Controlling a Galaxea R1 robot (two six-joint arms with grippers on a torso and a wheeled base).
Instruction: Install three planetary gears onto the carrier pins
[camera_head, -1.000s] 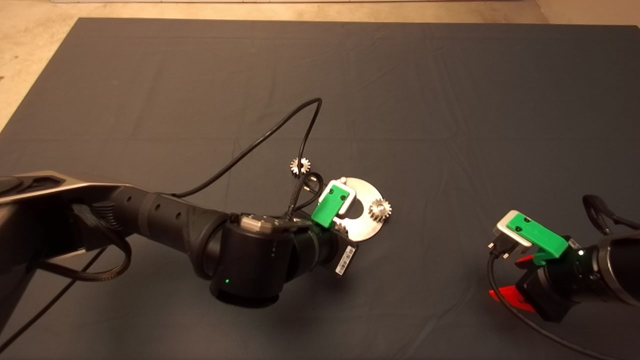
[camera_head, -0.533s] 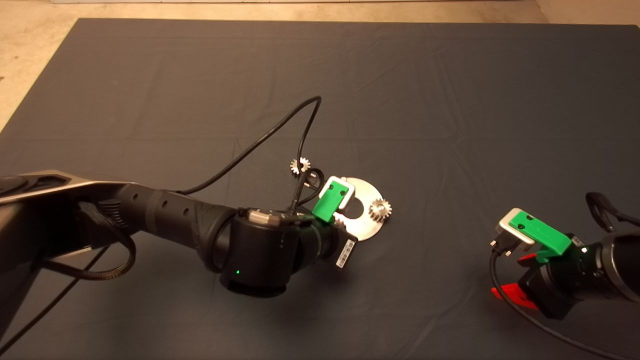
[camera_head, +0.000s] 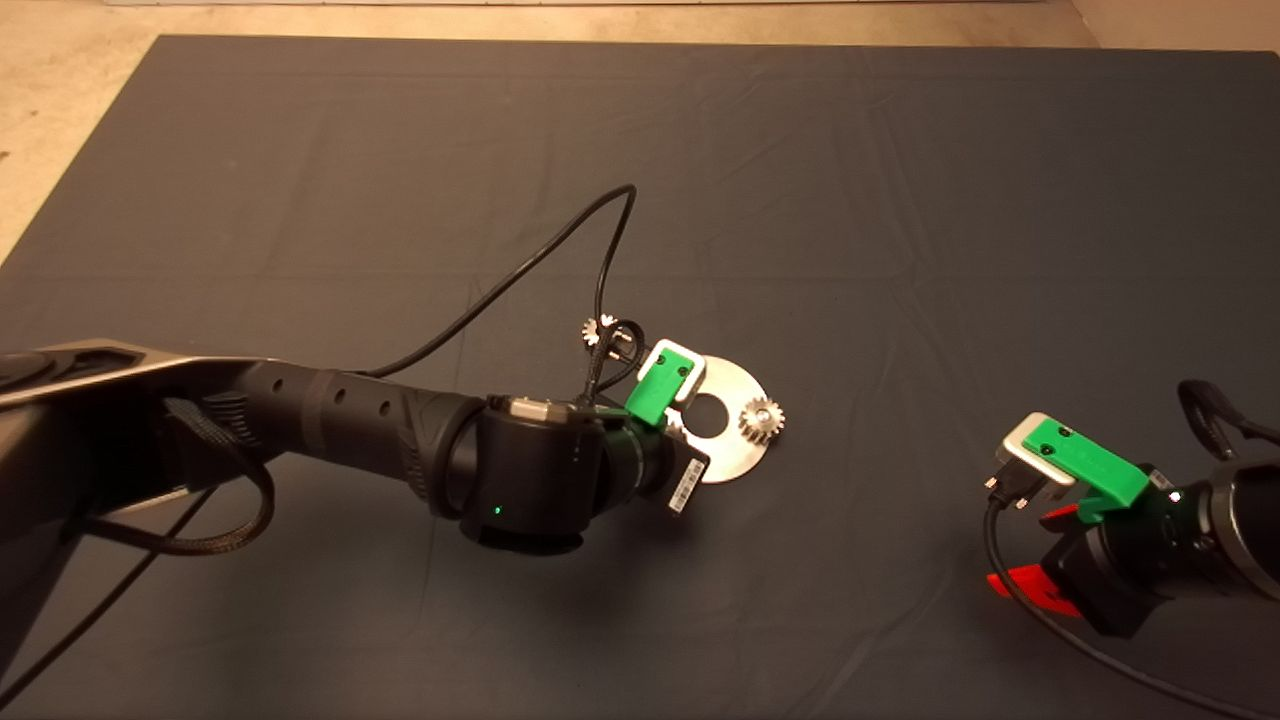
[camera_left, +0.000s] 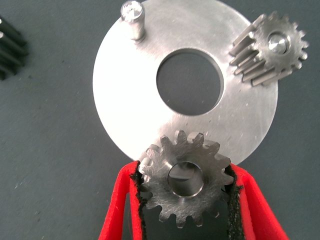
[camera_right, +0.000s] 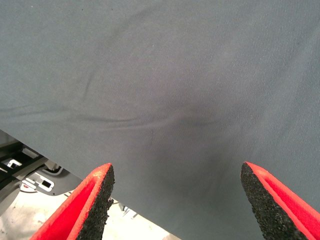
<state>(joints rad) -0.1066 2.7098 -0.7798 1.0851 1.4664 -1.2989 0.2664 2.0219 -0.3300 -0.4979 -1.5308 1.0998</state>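
The shiny round disc (camera_left: 125, 100) with a central hole lies on the mat and also shows in the head view (camera_head: 735, 455). One planetary gear (camera_left: 270, 47) sits on a carrier pin at the disc's right edge (camera_head: 762, 415). One bare pin (camera_left: 133, 19) stands upright. My left gripper (camera_left: 184, 172) is shut on a second gear (camera_left: 185, 185), held flat over the disc's near rim; silver metal shows inside its bore. In the head view this gripper (camera_head: 678, 428) is mostly hidden under its green mount. A third gear (camera_head: 597, 330) lies on the mat behind the disc, also seen in the wrist view (camera_left: 7, 47).
My right gripper (camera_right: 176, 175) is open and empty, low over the mat at the right (camera_head: 1030, 552). A black cable (camera_head: 520, 275) loops from the left wrist over the mat and across the loose gear. Bare floor borders the mat's far and left edges.
My left arm has shifted slightly forward and right, bringing the held gear closer over the disc's rim. My right gripper has stayed almost in place.
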